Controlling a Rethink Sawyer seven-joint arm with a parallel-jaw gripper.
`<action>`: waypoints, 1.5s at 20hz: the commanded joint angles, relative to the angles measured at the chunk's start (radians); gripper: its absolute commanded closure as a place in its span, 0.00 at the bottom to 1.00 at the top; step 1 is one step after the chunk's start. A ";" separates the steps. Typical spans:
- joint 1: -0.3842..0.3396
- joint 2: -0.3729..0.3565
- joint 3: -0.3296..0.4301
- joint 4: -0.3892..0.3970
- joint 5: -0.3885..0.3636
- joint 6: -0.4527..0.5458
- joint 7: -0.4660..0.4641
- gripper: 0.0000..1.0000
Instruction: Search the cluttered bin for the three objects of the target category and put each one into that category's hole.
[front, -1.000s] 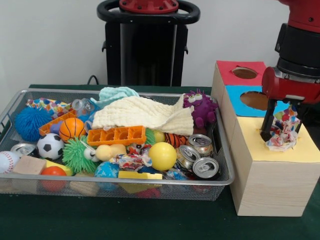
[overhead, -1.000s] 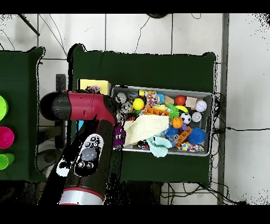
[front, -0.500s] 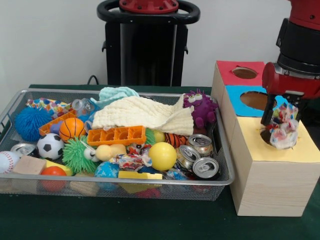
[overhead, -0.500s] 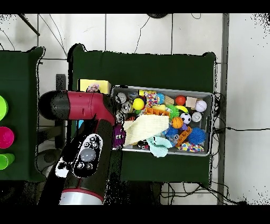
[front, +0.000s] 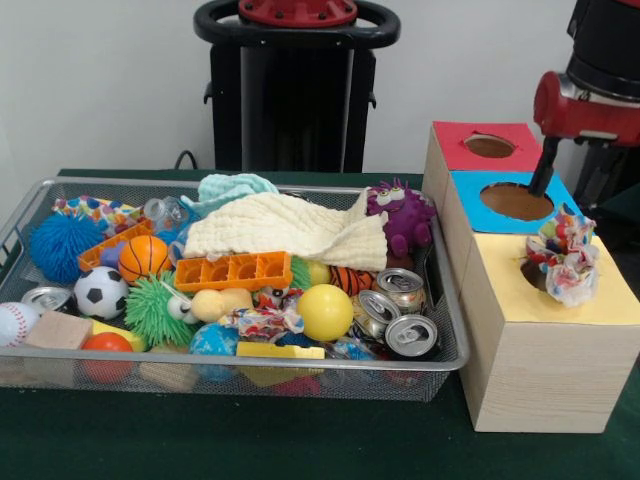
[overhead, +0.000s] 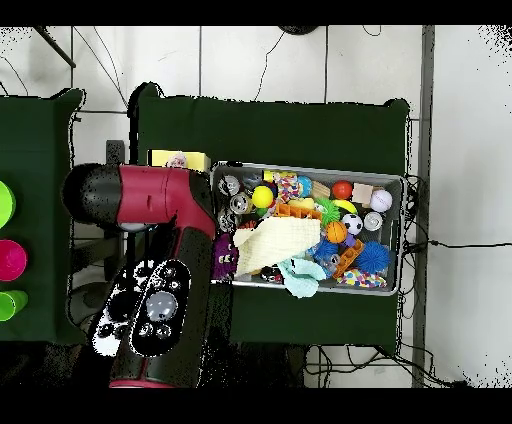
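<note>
The gripper (front: 570, 180) is hanging open and empty above the wrapper (front: 563, 256), which is sitting on the box's (front: 530, 340) yellow end.

Bin (front: 450, 330) at lower left of frame; box (front: 535, 370) just right; crumpled wrapper (front: 565, 258) on box's near hole, gripper (front: 575, 165) above it.

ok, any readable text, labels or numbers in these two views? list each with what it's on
No text reads in either view.
Cans: only the silver tops with pull tabs show, no brand visible.
Wrapper on the yellow box top: colourful print, too blurred to read.
Arm in the overhead view: round buttons, no legible marks.
</note>
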 joint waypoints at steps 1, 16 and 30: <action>-0.007 -0.025 0.025 -0.005 -0.010 0.076 0.213 0.00; -0.012 -0.032 0.044 0.016 -0.010 0.014 0.211 1.00; 0.012 0.000 0.017 0.010 -0.011 -0.014 0.266 1.00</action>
